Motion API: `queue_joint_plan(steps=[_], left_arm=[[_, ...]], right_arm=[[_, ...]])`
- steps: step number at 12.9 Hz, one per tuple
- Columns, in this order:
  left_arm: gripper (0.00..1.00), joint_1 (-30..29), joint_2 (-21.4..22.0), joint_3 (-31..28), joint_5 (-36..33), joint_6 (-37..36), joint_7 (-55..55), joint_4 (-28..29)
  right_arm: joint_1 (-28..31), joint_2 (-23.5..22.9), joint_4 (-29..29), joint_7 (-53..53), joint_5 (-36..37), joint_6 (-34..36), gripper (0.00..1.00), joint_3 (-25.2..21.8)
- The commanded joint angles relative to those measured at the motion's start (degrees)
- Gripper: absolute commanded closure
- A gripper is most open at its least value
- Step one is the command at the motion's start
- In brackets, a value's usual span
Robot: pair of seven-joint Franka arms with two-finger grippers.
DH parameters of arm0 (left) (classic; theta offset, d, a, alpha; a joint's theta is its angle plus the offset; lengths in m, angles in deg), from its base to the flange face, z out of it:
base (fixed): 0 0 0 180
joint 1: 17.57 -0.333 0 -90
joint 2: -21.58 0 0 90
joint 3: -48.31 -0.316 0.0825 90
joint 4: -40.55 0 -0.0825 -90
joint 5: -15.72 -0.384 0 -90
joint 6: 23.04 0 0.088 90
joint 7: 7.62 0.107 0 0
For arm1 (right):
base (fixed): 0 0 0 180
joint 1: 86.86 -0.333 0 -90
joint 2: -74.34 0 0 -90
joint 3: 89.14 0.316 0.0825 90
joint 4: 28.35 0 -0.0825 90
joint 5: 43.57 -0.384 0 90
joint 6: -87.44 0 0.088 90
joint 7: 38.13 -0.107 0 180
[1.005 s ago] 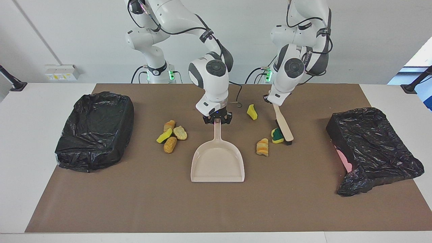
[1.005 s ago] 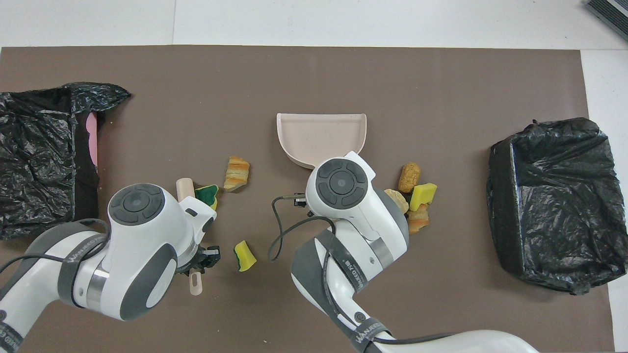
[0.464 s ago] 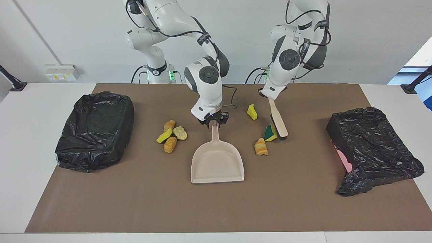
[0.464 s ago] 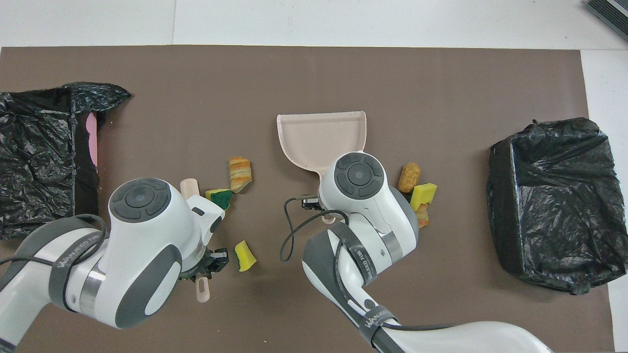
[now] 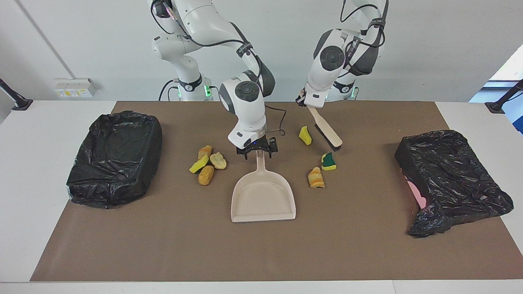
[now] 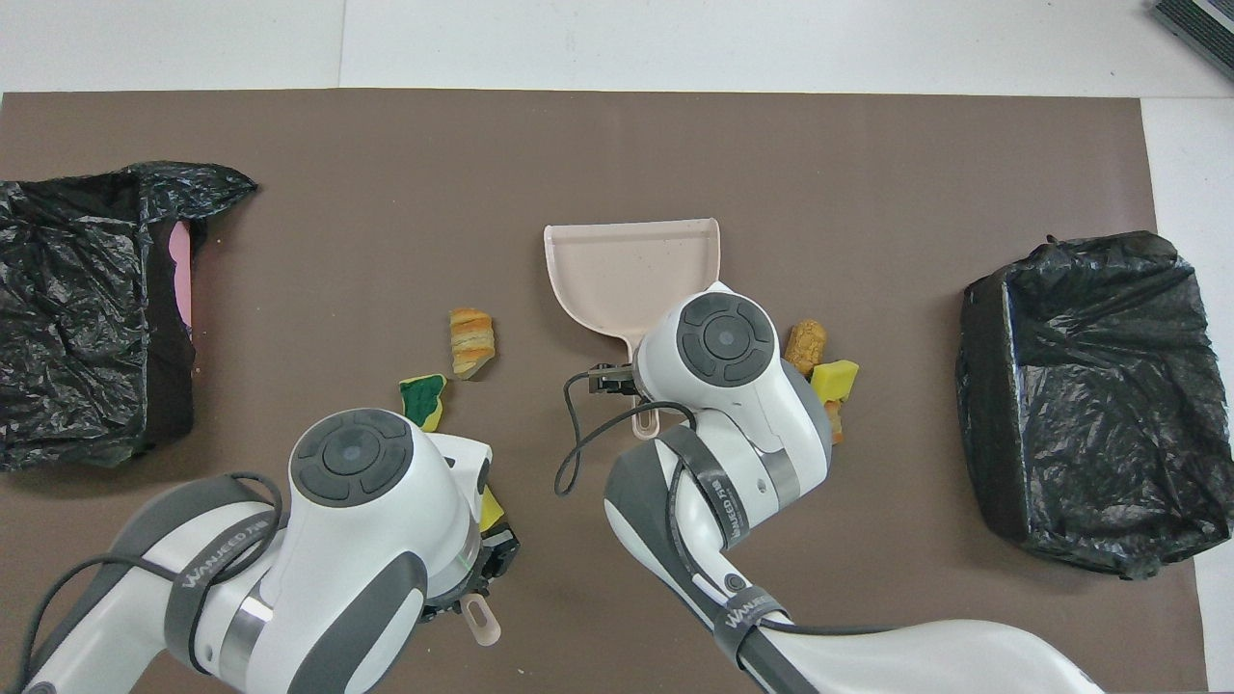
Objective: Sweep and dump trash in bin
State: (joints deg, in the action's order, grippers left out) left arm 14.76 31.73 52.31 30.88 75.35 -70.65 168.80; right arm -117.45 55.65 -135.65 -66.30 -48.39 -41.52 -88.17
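While L gripper (image 5: 304, 99) pinches 1 brush (image 5: 325, 131), R gripper (image 5: 257, 152) spread over 1 dustpan (image 5: 263, 196); 7 trash chunks (image 5: 207, 163), 2 bins (image 5: 115, 157).

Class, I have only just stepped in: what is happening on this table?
Two robot arms are sweeping foam scraps. The left tool is shut on the handle of a beige brush held tilted above the mat, its bristles up off it, near a yellow chunk. The right tool stands open at the handle of the beige dustpan, which lies flat and empty. A green-and-yellow sponge, an orange piece and a cluster of four chunks lie on the mat. Black-lined bins sit at both ends.
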Motion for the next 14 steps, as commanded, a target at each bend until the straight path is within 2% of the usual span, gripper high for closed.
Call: queue_joint_plan(steps=[1, 2, 3, 6, 8, 10, 12, 14], left_arm=[[1.0, 2.12, 3.38, -0.66, 3.11, 3.82, -8.14, 4.54], [1.0, 4.3, 3.47, -0.66, 4.52, 5.48, -9.99, 6.03], [1.0, 5.36, 3.56, -0.66, 6.1, 8.02, -13.05, 7.7], [1.0, 9.85, 3.48, -0.74, 8.82, 14.89, -18.08, 11.49], [1.0, 10.21, 3.21, -0.74, 10.59, 16.83, -20.81, 11.58], [1.0, 9.51, 2.86, -0.92, 10.77, 18.84, -21.17, 11.58], [1.0, 8.81, 2.07, -1.1, 10.86, 21.22, -22.04, 11.49], [1.0, 7.57, -1.08, -1.1, 10.86, 23.77, -22.4, 10.97]], right_arm=[[0.71, -0.48, -0.45, 3.3, -1.51, -1.02, 0.55, 0.53], [0.71, -0.48, -0.37, 3.3, -1.43, -1.02, 0.9, 0.44], [0.71, -0.56, 0.16, 3.3, -1.34, -0.15, 1.0, 0.44], [0.54, 1.18, 0.6, 2.51, -1.16, 2.73, 1.0, 0.26], [1.32, 6.18, 0.17, 6.09, -0.28, 7.92, 1.0, 0.18], [3.86, 10.31, -0.36, 18.0, -0.37, 14.23, 1.0, 0.18], [8.95, 13.57, -0.63, 32.67, -0.37, 19.08, 1.0, 0.18], [12.91, 16.12, -1.33, 46.22, -0.37, 22.43, 1.0, 0.18]])
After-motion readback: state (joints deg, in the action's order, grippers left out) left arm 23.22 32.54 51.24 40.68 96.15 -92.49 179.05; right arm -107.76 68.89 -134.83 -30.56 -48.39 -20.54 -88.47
